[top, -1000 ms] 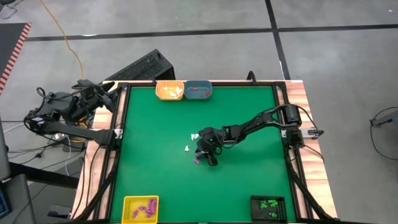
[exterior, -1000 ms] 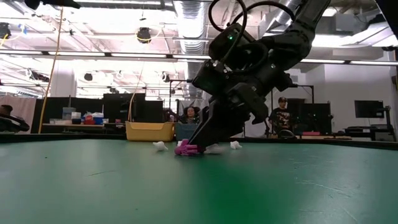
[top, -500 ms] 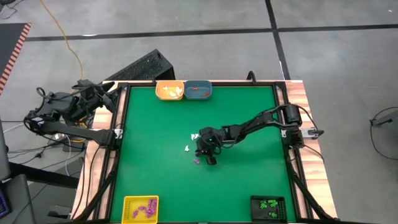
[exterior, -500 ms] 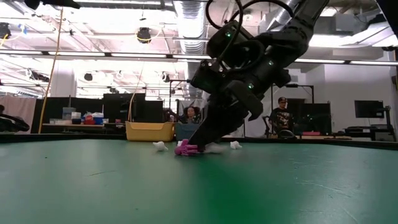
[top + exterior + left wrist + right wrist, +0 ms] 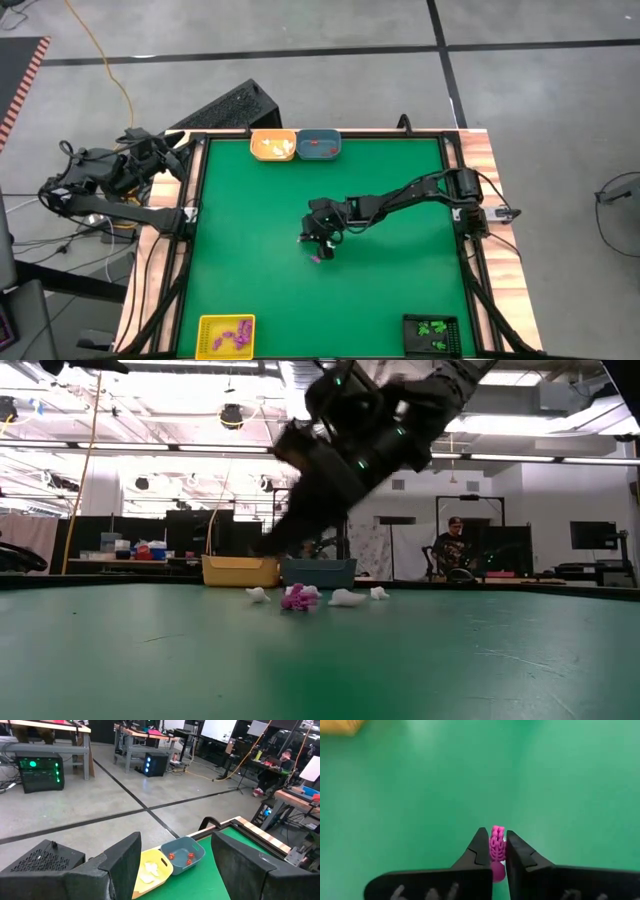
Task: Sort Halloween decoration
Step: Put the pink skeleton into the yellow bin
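Note:
My right gripper [image 5: 497, 851] is shut on a purple trinket [image 5: 497, 841], one of the Halloween decoration pieces. It hangs over the middle of the green table [image 5: 318, 242], lifted off the mat in the low view [image 5: 268, 545]. Another purple trinket [image 5: 296, 597] lies on the mat below it [image 5: 318, 258], with white ones [image 5: 347, 598] [image 5: 258, 595] beside it. My left gripper [image 5: 175, 840] waits open beyond the table's left far corner [image 5: 150, 150]. My right gripper pinches the purple trinket [image 5: 497, 836] between its two fingertips [image 5: 481, 845]. A bit of the trinket sticks out past them. The fingers slant down toward the table. The trinket is lifted clear of the mat.
At the far edge stand a yellow tray [image 5: 272, 145] with white pieces and a blue tray [image 5: 318, 145] with red ones. A yellow tray [image 5: 226, 335] with purple pieces is at the near left, a black tray [image 5: 432, 332] with green ones at the near right. People stand behind the table.
My right gripper has risen from the mat and swung toward the table's left and far edges, taking one purple trinket up with it. The other purple trinket and the white ones have stayed where they lay.

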Controlling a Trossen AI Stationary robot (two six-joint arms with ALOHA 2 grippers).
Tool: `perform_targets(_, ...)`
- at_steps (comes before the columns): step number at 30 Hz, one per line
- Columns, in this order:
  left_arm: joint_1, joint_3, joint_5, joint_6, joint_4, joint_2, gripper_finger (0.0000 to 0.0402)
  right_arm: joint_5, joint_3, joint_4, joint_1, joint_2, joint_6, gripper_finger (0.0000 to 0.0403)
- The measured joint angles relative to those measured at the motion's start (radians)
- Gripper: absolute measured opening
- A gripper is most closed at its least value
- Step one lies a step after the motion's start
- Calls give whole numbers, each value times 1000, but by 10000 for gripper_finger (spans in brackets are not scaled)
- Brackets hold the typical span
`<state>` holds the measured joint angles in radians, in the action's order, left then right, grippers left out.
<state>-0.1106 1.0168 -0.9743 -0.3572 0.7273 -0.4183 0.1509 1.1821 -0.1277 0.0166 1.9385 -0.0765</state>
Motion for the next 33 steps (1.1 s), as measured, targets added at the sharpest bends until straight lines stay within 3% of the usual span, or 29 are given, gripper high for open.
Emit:
perform_targets(9, 0, 0, 11, -2, 1, 0, 231, -9, 142, -89, 7, 0, 48, 27)
perform_targets(14, 0, 0, 57, 12, 1, 0, 231, -117, 218, -204, 38, -1, 86, 28)
perform_targets(19, 0, 0, 109, 46, 1, 0, 231, -252, 308, -211, 96, 9, 88, 28)
perform_targets(33, 0, 0, 292, 30, 0, 1, 231, -334, 789, -171, 239, 347, 155, 28)
